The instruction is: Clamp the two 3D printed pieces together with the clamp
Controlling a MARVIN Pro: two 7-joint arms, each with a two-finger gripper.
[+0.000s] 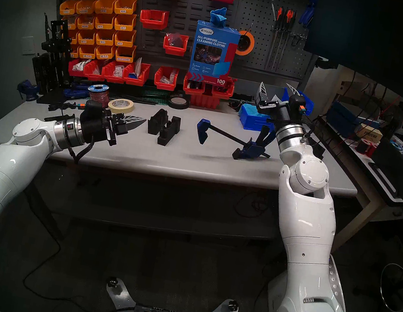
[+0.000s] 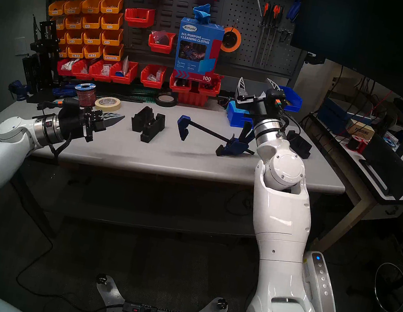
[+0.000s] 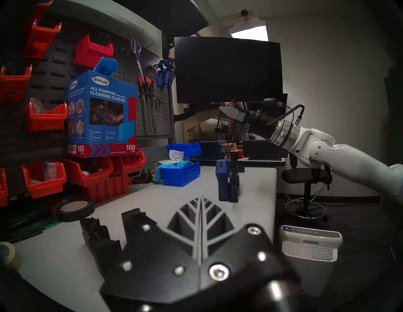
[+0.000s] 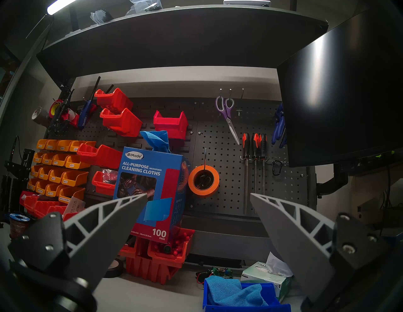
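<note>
Your table [image 1: 194,161] is grey and crowded along its back edge. The clamp [image 1: 230,136] lies on it ahead of the left gripper's tips and well beyond the prints, blue fixed jaw nearest them, trigger body at the far end just below your right wrist.

The two 3D printed pieces [image 1: 164,126] stand just ahead of the left gripper [image 1: 139,122], side by side with a narrow gap between them.

That left gripper is clenched on nothing, held level above the table with its tips aimed past the prints. The right gripper [image 1: 278,87] stands released, wide and empty, tilted up toward the pegboard [image 4: 239,152].

Recommendation: use the closed tips to nudge the nearer print flush against its partner, low on the wall so it does not tip.

Behind the left gripper lie the masking tape roll [image 1: 120,106] and a wire spool [image 1: 98,93]; neither blocks the push.
</note>
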